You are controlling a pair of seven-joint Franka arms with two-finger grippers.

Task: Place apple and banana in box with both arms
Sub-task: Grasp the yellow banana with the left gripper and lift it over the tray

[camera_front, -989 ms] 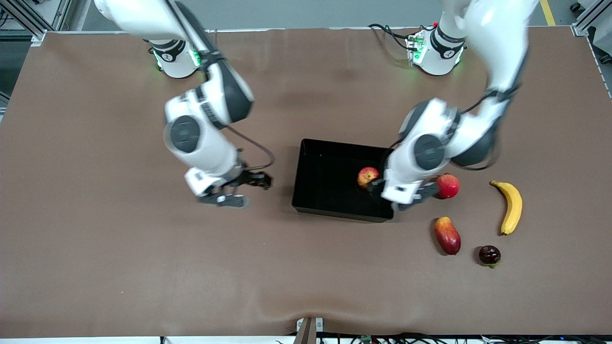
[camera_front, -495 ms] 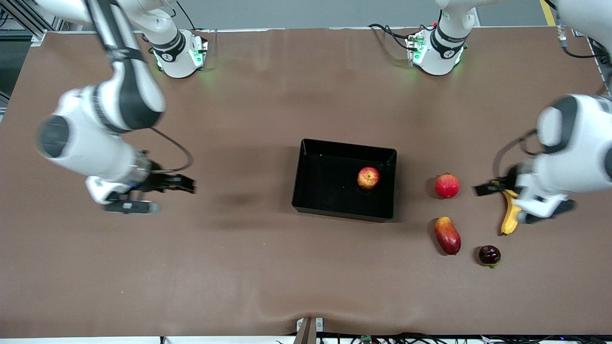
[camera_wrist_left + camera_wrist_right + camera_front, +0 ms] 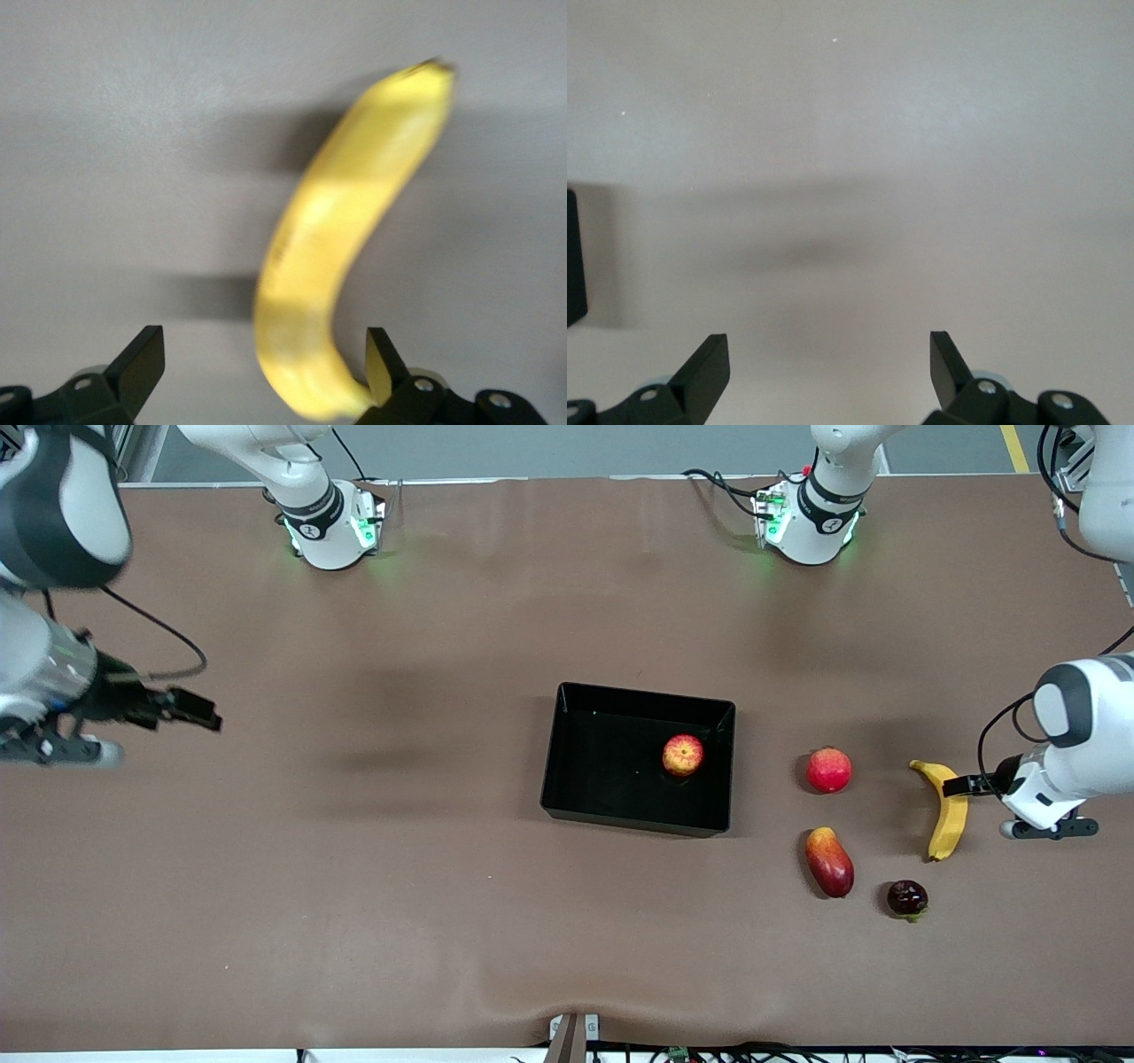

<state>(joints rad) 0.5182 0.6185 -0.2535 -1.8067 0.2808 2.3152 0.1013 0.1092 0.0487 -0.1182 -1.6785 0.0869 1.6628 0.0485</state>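
no readable text, labels, brands, numbers or signs on anything

Left gripper point(image 3: 261, 372) spread wide (low); right gripper point(image 3: 828, 367) too (high).

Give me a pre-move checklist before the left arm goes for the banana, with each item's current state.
1. Apple already in the box: ok.
2. Banana in the box: not ok, it lies on the table toward the left arm's end.
3. Left gripper open: ok, fingers spread wide.
4. Left gripper lined up on the banana: cannot tell; in the left wrist view the banana's end sits close by one finger, not centred.
5. Right gripper out of the way: ok, open over bare table at the right arm's end.
6. Nothing touching the banana: ok, the red round fruit, mango and dark fruit lie apart from it.
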